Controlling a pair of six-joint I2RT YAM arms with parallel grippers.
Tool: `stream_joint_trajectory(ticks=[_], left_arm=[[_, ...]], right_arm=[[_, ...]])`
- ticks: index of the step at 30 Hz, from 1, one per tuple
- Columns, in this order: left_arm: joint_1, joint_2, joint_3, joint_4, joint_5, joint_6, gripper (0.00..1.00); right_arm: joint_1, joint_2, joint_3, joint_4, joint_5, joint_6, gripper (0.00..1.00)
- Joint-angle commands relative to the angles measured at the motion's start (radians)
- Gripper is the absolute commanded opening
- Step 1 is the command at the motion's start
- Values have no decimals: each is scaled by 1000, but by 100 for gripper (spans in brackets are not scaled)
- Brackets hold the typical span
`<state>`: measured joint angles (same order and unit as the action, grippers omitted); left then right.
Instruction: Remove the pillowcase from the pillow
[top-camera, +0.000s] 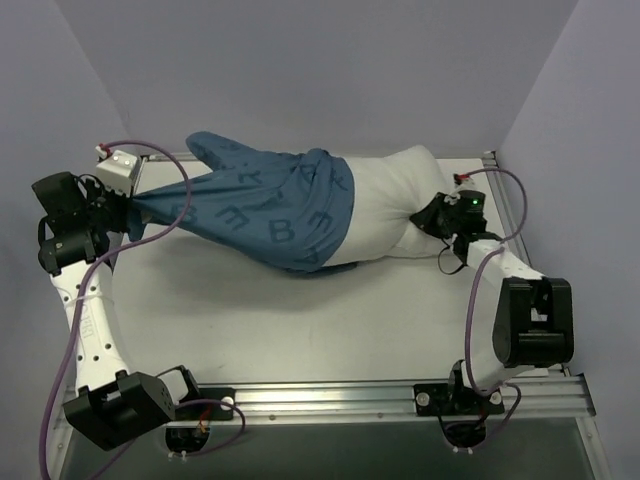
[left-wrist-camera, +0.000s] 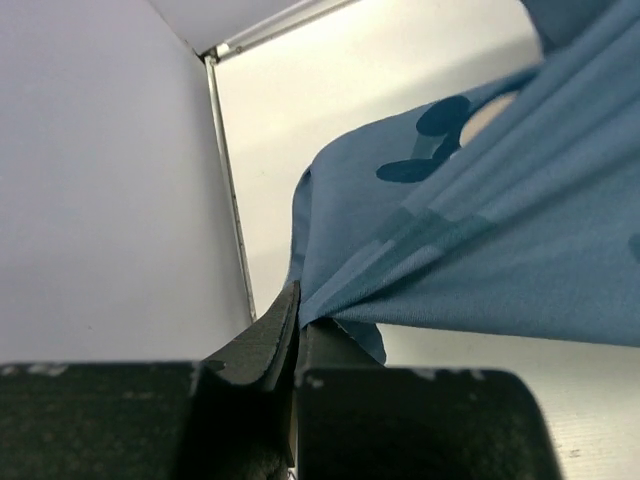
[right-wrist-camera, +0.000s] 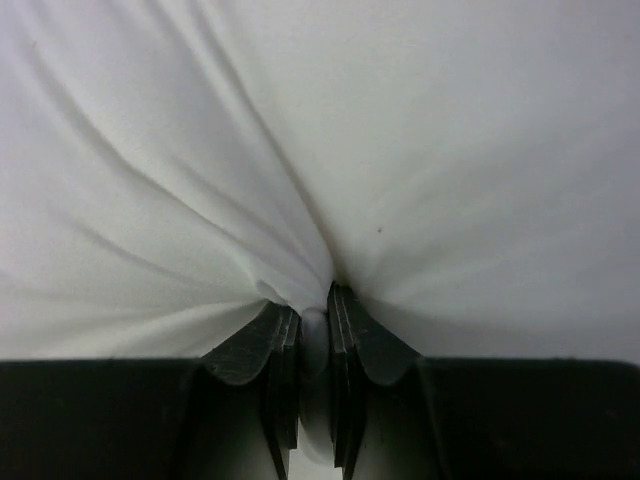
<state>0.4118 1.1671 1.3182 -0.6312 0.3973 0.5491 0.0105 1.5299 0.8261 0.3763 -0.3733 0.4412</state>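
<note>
The blue pillowcase (top-camera: 255, 205) with darker letters covers the left part of the white pillow (top-camera: 385, 205), whose right half is bare. My left gripper (top-camera: 125, 212) is shut on the pillowcase's stretched left end, at the table's far left. In the left wrist view the taut blue cloth (left-wrist-camera: 480, 250) runs out of my shut left gripper (left-wrist-camera: 298, 320). My right gripper (top-camera: 428, 218) is shut on a pinch of the pillow at its right end. In the right wrist view the white pillow fabric (right-wrist-camera: 320, 150) bunches between the fingers of my right gripper (right-wrist-camera: 315, 315).
The white table (top-camera: 300, 320) has a metal rail along its far edge (top-camera: 490, 160) and near edge (top-camera: 330, 398). Grey walls enclose the sides and back. A wall and rail (left-wrist-camera: 228, 180) stand close to the left gripper.
</note>
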Motion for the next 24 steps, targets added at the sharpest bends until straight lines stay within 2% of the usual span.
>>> stream_joint_trajectory(ticks=[1,4,9,12,13,16,19,22,24], left_arm=[[110,3,137,139,-133,0,2],[128,25,171,160,-166,6,2],[151,58,219,186,-218,-5,2],[148,31,220,157,-111,-3,2],[139,17,198,148,-18,-3,2],[23,-27,158,145,-8,-9,2],[-115,-12,154,134,-104,-23,2],[-137,60,271,107,-120,-116,2],[-171,117,360,85,-140,-117,2]], right_arm=[[-238,-26,-42,-247,171,-64,0],[-386,-51,-32,-261,125,-78,0],[-458,-86,-2,-277,122,-78,0],[-449,-91,30,-306,114,-90,0],[-440,-93,31,-304,108,-90,0],[-370,-100,19,-298,120,-78,0],[-346,-116,-18,-263,103,-18,0],[-340,-140,-39,-232,97,31,0],[-330,-160,-44,-226,125,47,0]])
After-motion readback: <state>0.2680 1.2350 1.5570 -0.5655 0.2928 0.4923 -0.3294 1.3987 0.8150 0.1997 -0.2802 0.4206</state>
